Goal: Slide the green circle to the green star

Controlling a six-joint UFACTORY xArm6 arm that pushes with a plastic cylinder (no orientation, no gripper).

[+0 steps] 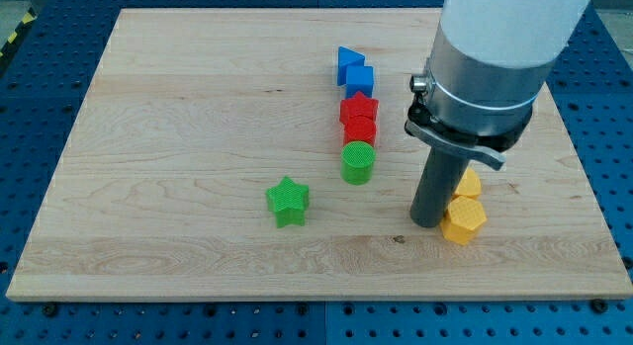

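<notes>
Right now the arm comes down from the upper right of the frame, a broad white and grey cylinder with a dark clamp around its base, and from it the straight dark rod stands upright on the wooden board point(178, 108). My tip point(427, 223) rests on the board at the right of centre, touching or just beside the lower yellow hexagon point(464, 220). A second yellow block point(468, 184) sits just above that one, partly hidden behind the rod, so its shape is hard to make out. The rod has no fingers and no jaws, so nothing is gripped; it only stands against the board.

No brand, label or writing can be read anywhere in the view, and no container is on the board.

The green circle point(358, 161) stands near the middle of the frame, to the left of my tip and clearly apart from it. The green star point(288, 201) lies lower left of the circle, apart from it with bare wood between. Directly above the circle runs a close column of blocks: a red block point(359, 133) touching the circle's top edge, another red block point(359, 110) above that, then a blue cube point(359, 80), and a blue triangle point(349, 60) at the top. Around the board a blue perforated table point(40, 98) shows at every edge
</notes>
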